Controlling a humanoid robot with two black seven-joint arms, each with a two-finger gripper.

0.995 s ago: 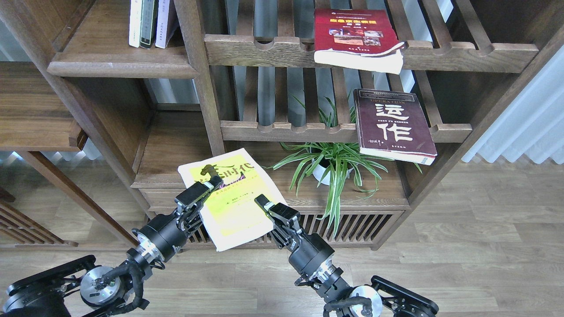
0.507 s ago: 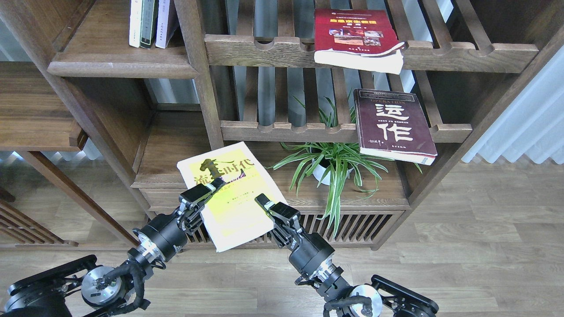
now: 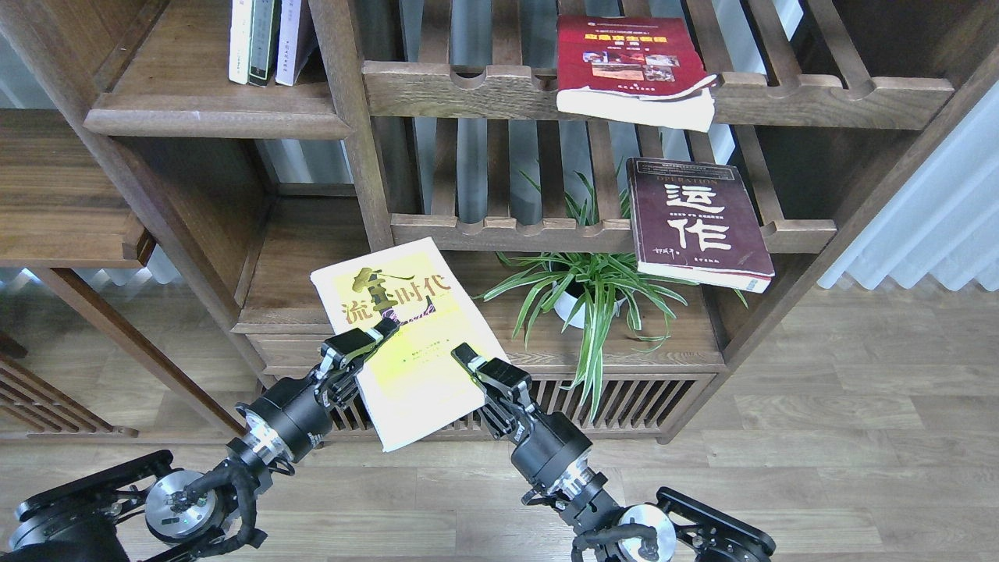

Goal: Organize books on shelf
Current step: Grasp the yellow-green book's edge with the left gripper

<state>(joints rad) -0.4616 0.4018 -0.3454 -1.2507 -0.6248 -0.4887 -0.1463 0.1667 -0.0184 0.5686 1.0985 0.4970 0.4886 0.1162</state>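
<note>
The yellow-green book (image 3: 406, 336) is held up in front of the bookcase, cover facing the camera and tilted, its upper edge overlapping the notched front rail of the lower slatted shelf (image 3: 546, 232) and its lower corner hanging below the cabinet's slatted base. The left gripper (image 3: 373, 337) meets the book at its left edge, jaws clenched on the cover and pages there. The right gripper (image 3: 468, 361) sits against the book's right edge; whether its jaws pinch the edge or only press on it I cannot tell. The dark maroon book (image 3: 695, 222) lies flat on the right end of the lower slatted shelf, its near corner jutting past the rail. The red book (image 3: 628, 66) lies on the upper slatted shelf (image 3: 819, 97), pages sagging over the front rail. At upper left, the solid shelf (image 3: 211, 113) carries three thin books (image 3: 265, 39) standing upright. A spider plant (image 3: 589, 293) in a white pot stands beside the held book, on its right.
</note>
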